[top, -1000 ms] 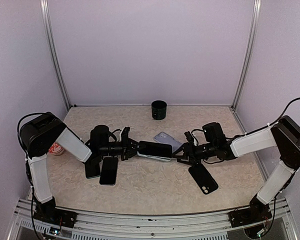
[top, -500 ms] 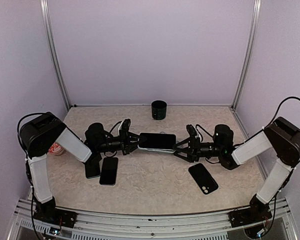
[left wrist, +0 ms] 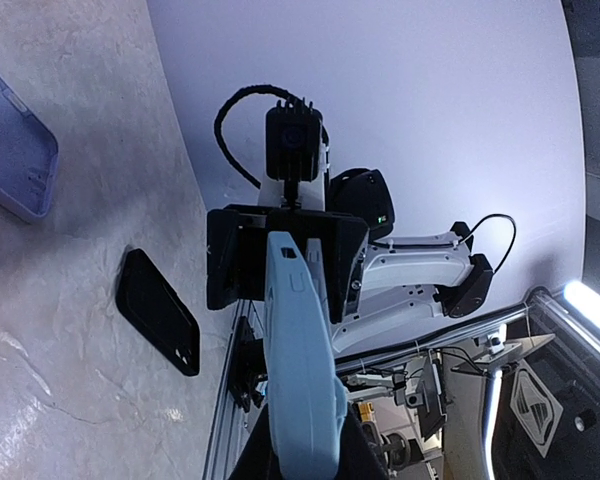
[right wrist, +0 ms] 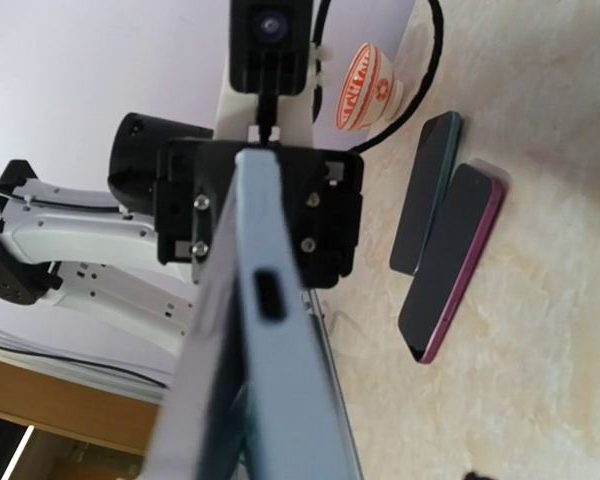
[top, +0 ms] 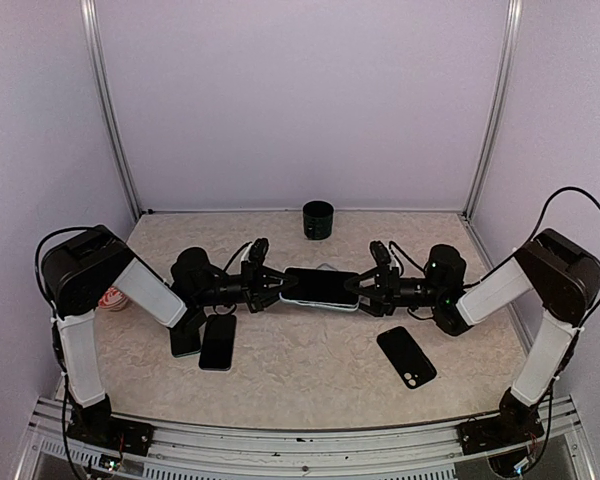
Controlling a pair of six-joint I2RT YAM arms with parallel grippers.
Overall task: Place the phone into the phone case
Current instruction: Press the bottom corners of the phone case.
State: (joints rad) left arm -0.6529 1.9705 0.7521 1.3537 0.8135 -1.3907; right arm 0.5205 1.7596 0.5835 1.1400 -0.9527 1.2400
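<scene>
The left gripper (top: 277, 287) pinches the phone (top: 322, 286) and phone case (left wrist: 300, 380) level above the table's (top: 310, 390) middle, so the right gripper (top: 360, 288), its grip unclear, can seat them.

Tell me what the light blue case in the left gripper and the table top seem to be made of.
Light blue case: probably soft plastic or silicone, matte; dull sheen, rounded moulded edges. Table top: perhaps laminate or vinyl printed as beige veined stone; real stone possible.

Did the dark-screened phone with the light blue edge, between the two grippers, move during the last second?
Yes. Seen from above, the light-blue-edged phone shifted slightly right and toward the black cylindrical cup at the rear.
</scene>
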